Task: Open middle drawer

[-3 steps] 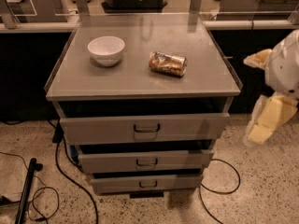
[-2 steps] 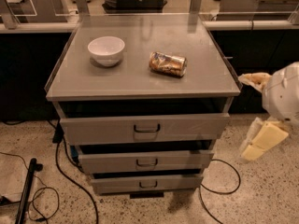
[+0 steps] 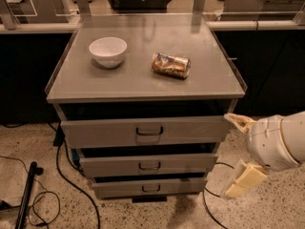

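A grey metal cabinet [image 3: 143, 87] has three drawers stacked at its front. The middle drawer [image 3: 190, 163] has a mid-sized front panel and a small dark loop handle [image 3: 149, 165], and it looks closed. The top drawer [image 3: 105, 132] stands above it and the bottom drawer [image 3: 119, 188] below. My gripper [image 3: 237, 151] is at the right, just off the cabinet's right front corner, level with the middle drawer. Its two cream fingers [image 3: 243, 181] are spread wide apart and hold nothing. It touches no drawer.
A white bowl [image 3: 108, 50] and a crumpled can [image 3: 171, 65] lie on the cabinet top. Black cables [image 3: 59, 175] run over the speckled floor at left and under the cabinet. A black pole [image 3: 26, 194] lies at the lower left. Dark counters stand behind.
My gripper has moved left and down, from beside the top drawer to the cabinet's right front corner near the middle drawer. The drawers have not moved.
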Robot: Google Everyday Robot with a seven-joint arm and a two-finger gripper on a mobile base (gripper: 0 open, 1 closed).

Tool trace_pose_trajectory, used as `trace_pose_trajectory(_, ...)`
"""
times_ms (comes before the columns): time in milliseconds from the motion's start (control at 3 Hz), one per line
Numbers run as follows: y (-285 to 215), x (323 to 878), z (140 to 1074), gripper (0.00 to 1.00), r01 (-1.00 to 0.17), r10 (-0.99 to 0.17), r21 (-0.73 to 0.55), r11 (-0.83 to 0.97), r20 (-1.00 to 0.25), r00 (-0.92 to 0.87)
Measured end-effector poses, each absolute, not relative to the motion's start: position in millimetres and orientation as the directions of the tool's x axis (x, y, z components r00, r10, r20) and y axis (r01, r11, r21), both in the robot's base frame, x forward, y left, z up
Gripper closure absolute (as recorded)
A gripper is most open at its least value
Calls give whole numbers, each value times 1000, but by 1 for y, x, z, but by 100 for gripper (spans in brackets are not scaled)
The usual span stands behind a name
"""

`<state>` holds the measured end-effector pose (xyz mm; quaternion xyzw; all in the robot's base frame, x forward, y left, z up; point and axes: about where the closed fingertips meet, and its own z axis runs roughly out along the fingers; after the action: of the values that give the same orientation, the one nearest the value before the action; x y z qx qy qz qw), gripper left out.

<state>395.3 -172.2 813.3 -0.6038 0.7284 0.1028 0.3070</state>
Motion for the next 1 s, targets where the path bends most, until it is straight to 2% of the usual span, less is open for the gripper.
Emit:
trace_pose_trajectory(333, -172, 395, 813, 0, -943, -817, -221, 250, -571, -82)
trace_pose_trajectory(1000, -151, 395, 732, 0, -975, -823, -104, 195, -559, -105)
